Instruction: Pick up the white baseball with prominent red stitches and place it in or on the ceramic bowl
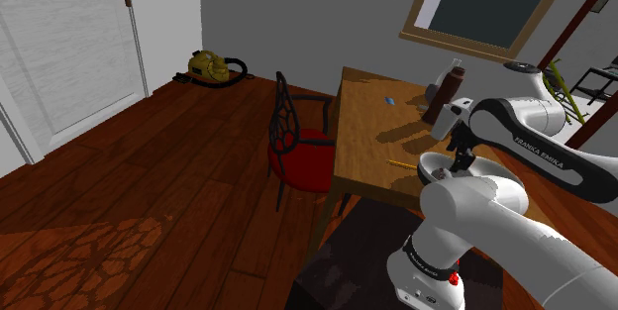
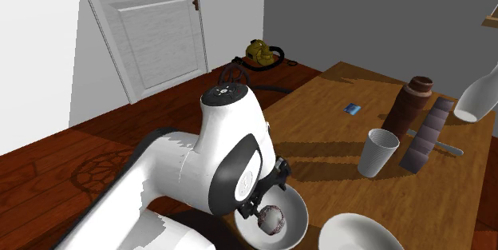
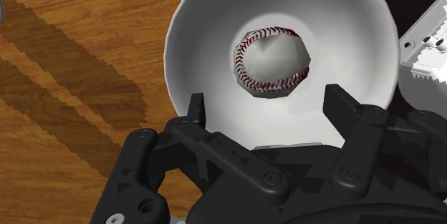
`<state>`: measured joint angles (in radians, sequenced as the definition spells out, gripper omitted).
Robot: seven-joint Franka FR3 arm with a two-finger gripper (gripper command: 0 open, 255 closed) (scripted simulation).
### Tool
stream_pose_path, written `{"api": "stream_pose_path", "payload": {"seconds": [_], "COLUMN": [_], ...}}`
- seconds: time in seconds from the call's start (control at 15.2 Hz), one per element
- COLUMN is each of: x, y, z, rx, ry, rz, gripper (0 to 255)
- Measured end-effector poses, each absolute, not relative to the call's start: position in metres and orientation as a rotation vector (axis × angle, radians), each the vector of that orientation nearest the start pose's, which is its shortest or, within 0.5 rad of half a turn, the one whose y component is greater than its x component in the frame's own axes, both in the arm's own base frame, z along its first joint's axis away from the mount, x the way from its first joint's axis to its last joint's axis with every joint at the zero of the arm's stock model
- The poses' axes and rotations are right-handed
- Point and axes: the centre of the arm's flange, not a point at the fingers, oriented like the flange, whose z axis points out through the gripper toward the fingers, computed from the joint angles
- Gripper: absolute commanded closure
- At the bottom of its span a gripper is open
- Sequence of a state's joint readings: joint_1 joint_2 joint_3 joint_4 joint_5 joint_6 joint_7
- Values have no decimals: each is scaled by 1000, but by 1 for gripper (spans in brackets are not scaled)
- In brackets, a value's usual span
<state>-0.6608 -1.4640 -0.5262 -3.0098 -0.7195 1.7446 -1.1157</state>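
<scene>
One white panelled door [image 2: 156, 25] stands at the second exterior view's left, and a yellow machine [image 2: 259, 50] sits on the floor by the grey wall to its right. Next comes the white arm [image 2: 215, 152], bent down over the near end of the wooden table [image 2: 335, 132]. Its black gripper [image 2: 265, 207] hangs just above a white bowl [image 2: 297, 208], and the baseball [image 2: 274, 221], white with red stitches, lies inside that bowl. In the wrist view the two fingers [image 3: 195, 109] stand wide apart and clasp nothing. The baseball rests on the bowl's bottom beyond their tips, touched by neither. A second white bowl [image 2: 359, 236] sits just beside the first, to its right. Further right on the table are a small blue item [image 2: 352, 109], a white ribbed cup [image 2: 377, 152], a brown bottle [image 2: 409, 105], a dark bar [image 2: 427, 134] and a white jug [image 2: 479, 97].
</scene>
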Motion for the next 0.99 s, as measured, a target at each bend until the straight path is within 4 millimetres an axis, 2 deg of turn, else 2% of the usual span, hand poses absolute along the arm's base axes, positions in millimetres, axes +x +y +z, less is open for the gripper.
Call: {"api": "stream_pose_path", "payload": {"seconds": [0.26, 0.59, 0.99], "x": [59, 59, 59], "y": [-214, -201, -200], "z": [424, 466, 472], "rx": [-3333, -3335, -3333], "ry": [-685, -684, -685], "rz": [80, 81, 80], "gripper": [0, 0, 0]}}
